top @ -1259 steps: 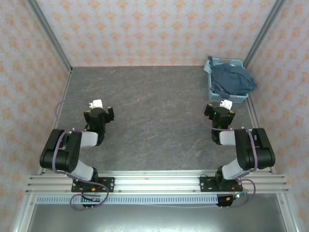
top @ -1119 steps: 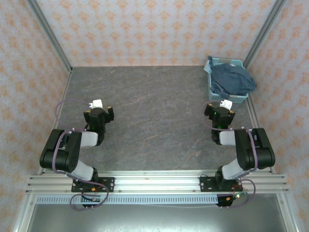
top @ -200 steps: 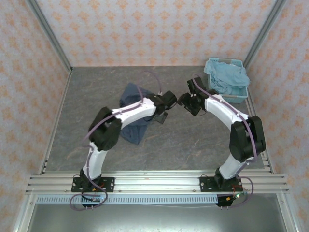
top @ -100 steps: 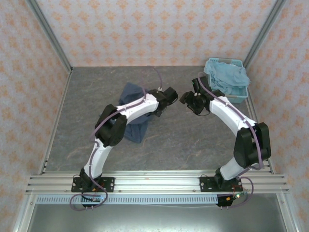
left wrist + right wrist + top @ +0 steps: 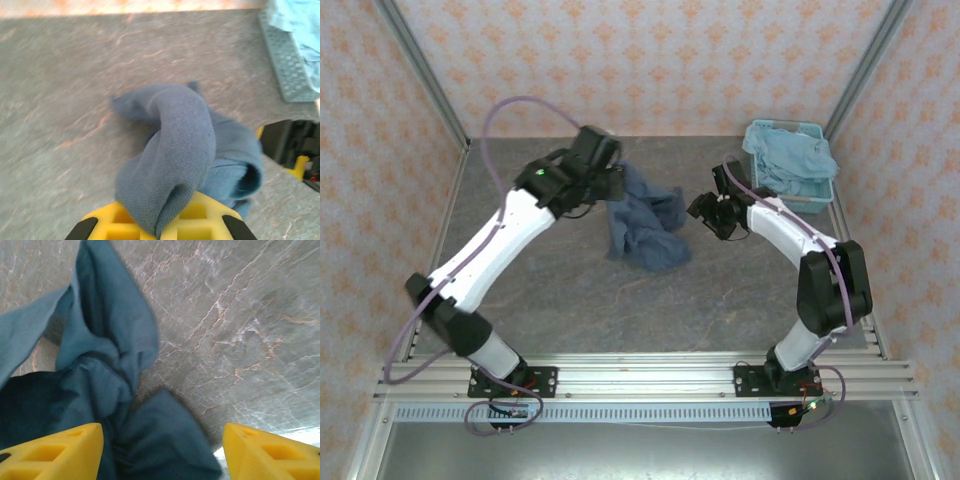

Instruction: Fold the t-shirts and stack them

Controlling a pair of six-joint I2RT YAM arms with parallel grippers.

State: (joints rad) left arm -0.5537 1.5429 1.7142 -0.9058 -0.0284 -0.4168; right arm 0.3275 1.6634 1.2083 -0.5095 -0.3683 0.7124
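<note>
The dark slate-blue t-shirt (image 5: 647,228) is bunched at mid-table, one end lifted by my left gripper (image 5: 615,184). In the left wrist view the yellow fingers (image 5: 212,225) of that gripper (image 5: 167,226) are shut on a thick fold of the t-shirt (image 5: 185,135). My right gripper (image 5: 708,214) stands open just right of the heap. In the right wrist view that gripper (image 5: 162,455) has its wide-apart fingers (image 5: 55,450) either side of a part of the dark cloth (image 5: 150,440), not pinching it. The pale sky-blue t-shirt (image 5: 792,158) lies in the basket.
The light blue slatted basket (image 5: 820,200) stands at the back right corner; its wall (image 5: 287,65) shows in the left wrist view. Patterned walls and metal posts close in the grey marbled table (image 5: 520,290) on three sides.
My left gripper shut on the dark t-shirt and swung up and back-left, dragging the cloth from left of centre into a bunch at the middle. The right gripper moved in toward the middle.
</note>
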